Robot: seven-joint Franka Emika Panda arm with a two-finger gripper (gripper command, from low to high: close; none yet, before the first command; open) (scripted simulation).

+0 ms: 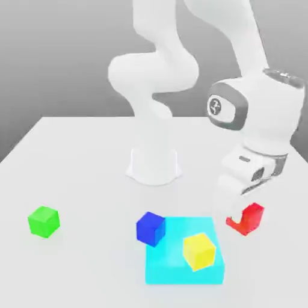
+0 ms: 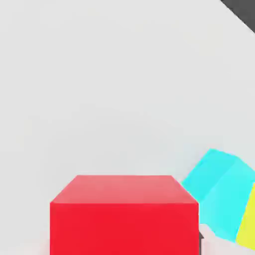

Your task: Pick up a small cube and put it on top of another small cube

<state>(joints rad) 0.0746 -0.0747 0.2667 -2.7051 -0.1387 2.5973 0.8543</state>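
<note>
Here, nearest the front edge of the white table point(image 1: 78, 156), a flat cyan block point(image 1: 180, 267) carries a yellow cube point(image 1: 199, 251) on its top, toward the exterior view's right. A blue cube point(image 1: 150, 228) sits tilted against the cyan block's far corner on the exterior view's left. A green cube point(image 1: 43, 221) rests well apart from them, near the table's edge on the exterior view's left. Just beyond the cyan block's far corner on the exterior view's right, the small red cube point(image 1: 246, 218) hangs tilted at the tip of the gripper point(image 1: 237, 212), whose fingers are closed on it. The exterior view shows the arm point(image 1: 255, 120) bending down over that spot from its base point(image 1: 153, 163) farther back near the table's middle. The hand view adds the red cube's flat top and front face close under the camera, with the bare table beyond it and the cyan block and a sliver of the yellow cube beside it.
</note>
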